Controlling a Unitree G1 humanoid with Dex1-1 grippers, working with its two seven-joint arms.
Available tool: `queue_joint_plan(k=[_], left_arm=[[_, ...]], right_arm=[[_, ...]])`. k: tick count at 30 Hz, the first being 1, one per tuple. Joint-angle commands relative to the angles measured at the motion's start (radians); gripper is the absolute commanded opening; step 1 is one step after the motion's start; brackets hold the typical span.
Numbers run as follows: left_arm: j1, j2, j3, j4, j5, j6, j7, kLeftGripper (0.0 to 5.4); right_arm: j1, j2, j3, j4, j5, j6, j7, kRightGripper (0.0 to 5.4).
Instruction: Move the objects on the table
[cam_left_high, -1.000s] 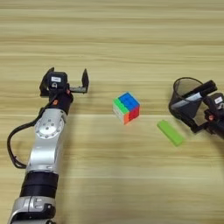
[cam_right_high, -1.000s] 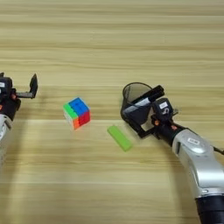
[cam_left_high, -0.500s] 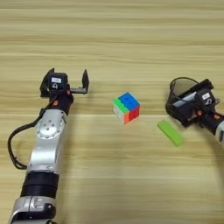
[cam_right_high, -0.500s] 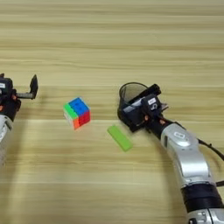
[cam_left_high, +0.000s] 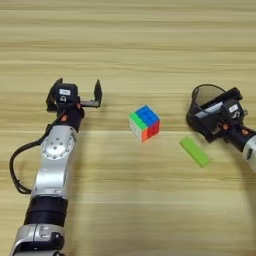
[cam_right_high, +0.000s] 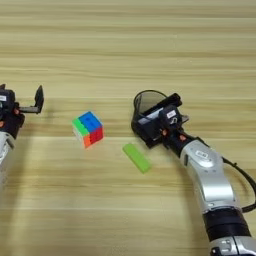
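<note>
The right gripper (cam_right_high: 159, 125) is clamped on the cup (cam_right_high: 148, 114), tilted, near the table's (cam_left_high: 128, 45) right edge. The block (cam_right_high: 136, 157) lies just beside it, the cube (cam_left_high: 144, 122) mid-table. The left gripper (cam_left_high: 75, 95) rests spread, toward the left edge.

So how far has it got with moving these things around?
Nothing looks finished. The right gripper is at the black mesh pen cup, apparently gripping its sides. The puzzle cube and green block lie untouched on the table; the left gripper sits open, apart from them.
</note>
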Motion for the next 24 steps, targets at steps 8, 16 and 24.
queue_joint_plan(k=[8, 16, 24], left_arm=[[-0.012, 0.003, -0.007, 0.012, 0.009, -0.004, 0.002, 5.4], [-0.013, 0.001, -0.011, 0.014, 0.01, -0.008, 0.006, 5.4], [-0.012, -0.001, -0.015, 0.01, 0.008, -0.007, 0.01, 5.4]], right_arm=[[0.065, -0.057, 0.004, -0.342, 0.129, -0.002, 0.159, 4.83], [0.173, -0.166, 0.082, -0.587, 0.258, 0.055, 0.374, 4.83], [0.269, -0.24, 0.219, -0.642, 0.25, 0.078, 0.51, 4.83]])
